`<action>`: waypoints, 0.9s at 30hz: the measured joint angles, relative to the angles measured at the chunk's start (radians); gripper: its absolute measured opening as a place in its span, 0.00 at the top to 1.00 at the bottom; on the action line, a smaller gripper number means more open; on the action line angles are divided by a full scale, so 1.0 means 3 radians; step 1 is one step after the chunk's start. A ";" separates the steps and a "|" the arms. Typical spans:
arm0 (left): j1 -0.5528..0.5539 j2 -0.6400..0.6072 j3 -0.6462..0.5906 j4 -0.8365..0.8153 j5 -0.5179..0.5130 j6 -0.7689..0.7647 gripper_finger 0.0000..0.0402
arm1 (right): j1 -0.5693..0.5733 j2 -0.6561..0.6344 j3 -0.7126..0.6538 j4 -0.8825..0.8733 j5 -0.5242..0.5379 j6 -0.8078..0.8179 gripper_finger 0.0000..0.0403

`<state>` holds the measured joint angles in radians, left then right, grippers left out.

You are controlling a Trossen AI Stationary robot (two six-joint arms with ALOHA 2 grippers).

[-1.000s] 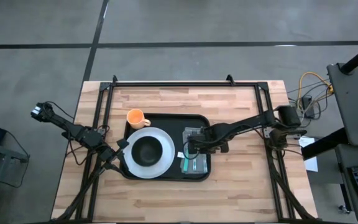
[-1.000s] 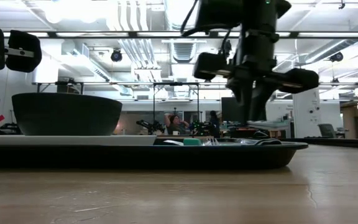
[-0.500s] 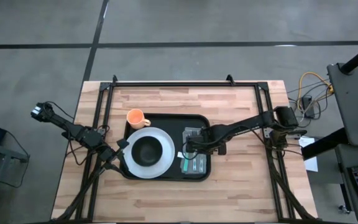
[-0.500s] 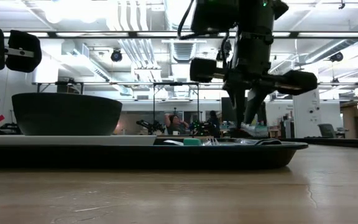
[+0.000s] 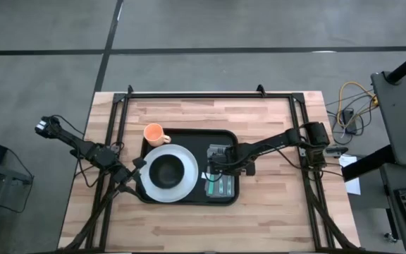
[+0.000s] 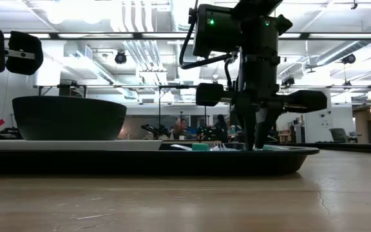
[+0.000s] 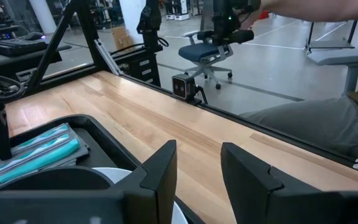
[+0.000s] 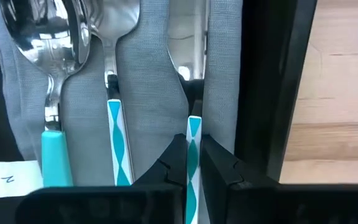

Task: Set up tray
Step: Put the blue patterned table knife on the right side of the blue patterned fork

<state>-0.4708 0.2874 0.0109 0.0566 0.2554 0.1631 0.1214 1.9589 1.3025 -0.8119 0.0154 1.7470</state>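
My tray (image 5: 189, 196) is a wide, flat black rectangle with rounded corners and a low raised rim, sitting in the middle of the wooden table (image 5: 273, 219). Taking the tray as my landmark: a white plate (image 5: 177, 189) with a dark bowl (image 5: 165, 170) on it fills its left part, a grey napkin (image 8: 148, 81) lies flat along its right part, and an orange mug (image 5: 153, 132) stands in its far left corner.

On the napkin I see a spoon (image 8: 50, 74), a fork (image 8: 114, 74) and a knife (image 8: 190, 93), side by side, all with teal handles.

My right gripper (image 8: 192, 163) is down inside the tray, over the napkin near the right rim, and its fingers are pinched together on the knife's striped handle. From table height I see it reaching straight down into the tray (image 6: 275, 158), tips at napkin level.

My left gripper (image 7: 197, 168) waits just outside the tray's left edge, beside the plate, fingers apart and holding nothing.
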 joint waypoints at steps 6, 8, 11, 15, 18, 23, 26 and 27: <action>0.0000 0.0000 0.0000 0.0000 0.0000 -0.0001 0.73 | -0.0006 0.0003 0.0000 0.0012 0.0025 -0.0035 0.97; 0.0000 0.0000 0.0000 0.0000 0.0000 -0.0001 0.73 | -0.0007 0.0003 -0.0001 0.0015 0.0031 -0.0056 0.97; 0.0001 0.0000 0.0000 0.0000 0.0000 -0.0001 0.73 | -0.0007 0.0003 -0.0001 0.0016 0.0036 -0.0063 0.97; 0.0000 0.0000 0.0000 0.0000 0.0000 0.0000 0.73 | -0.0007 0.0003 -0.0001 0.0015 0.0041 -0.0063 0.95; 0.0000 0.0000 0.0000 0.0000 0.0000 -0.0001 0.73 | -0.0007 0.0003 -0.0003 0.0016 0.0051 -0.0043 0.90; 0.0000 0.0000 0.0000 0.0000 0.0000 0.0000 0.73 | -0.0009 0.0003 -0.0004 0.0016 0.0056 -0.0037 0.82; 0.0000 0.0000 0.0000 0.0000 0.0000 0.0000 0.73 | -0.0009 0.0003 -0.0004 0.0017 0.0055 -0.0037 0.79; 0.0001 0.0000 0.0000 0.0000 0.0000 0.0000 0.73 | -0.0009 0.0003 -0.0004 0.0018 0.0055 -0.0038 0.78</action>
<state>-0.4706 0.2874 0.0109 0.0566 0.2554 0.1630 0.1188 1.9598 1.3014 -0.8066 0.0319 1.7357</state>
